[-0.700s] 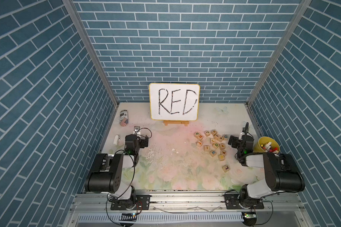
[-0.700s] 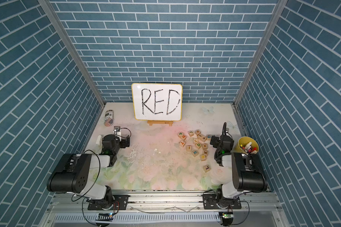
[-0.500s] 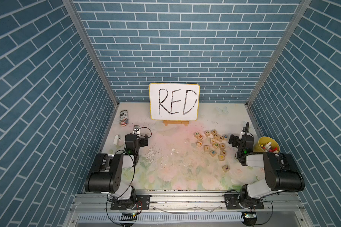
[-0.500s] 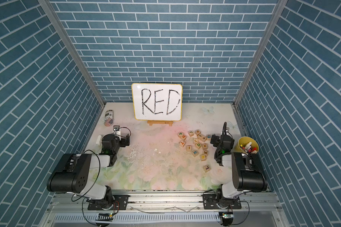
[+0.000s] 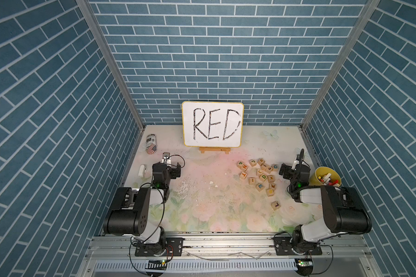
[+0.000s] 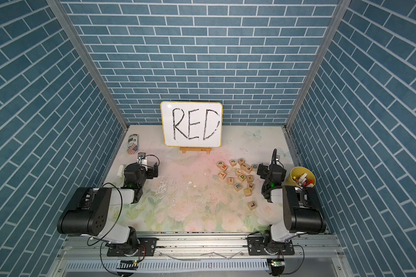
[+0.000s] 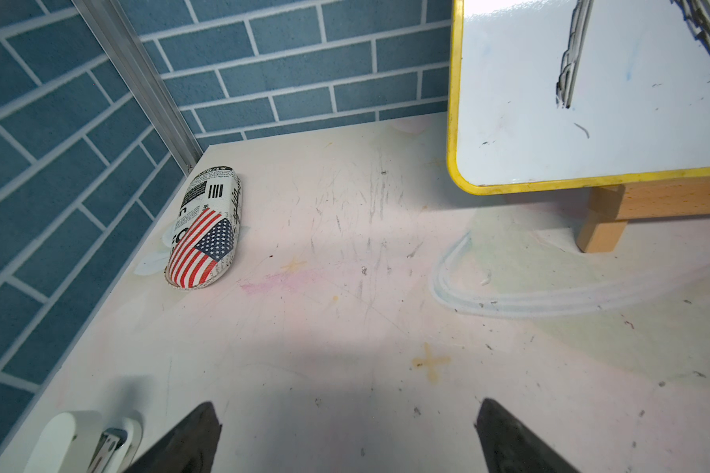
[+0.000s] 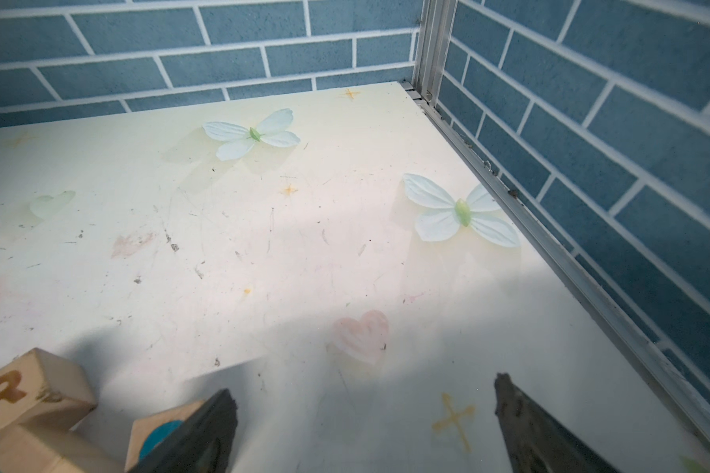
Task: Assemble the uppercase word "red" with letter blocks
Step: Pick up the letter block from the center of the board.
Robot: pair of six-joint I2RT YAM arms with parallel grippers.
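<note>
Both top views show the letter blocks (image 5: 263,177) (image 6: 242,177) loose on the right of the worktop (image 5: 202,203), unshifted since earlier; left wrist: left claw (image 7: 347,413) released, fingers (image 7: 189,442) cropped; right wrist: right claw (image 8: 365,393) released beside a cut-off R block (image 8: 21,393).

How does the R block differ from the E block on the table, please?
The R block bears an orange-brown letter; the E block bears a blue one. The R block lies at the cluster's far edge, toward the whiteboard; the E block lies nearer the front. Both are light-wood cubes, lying loose.
</note>
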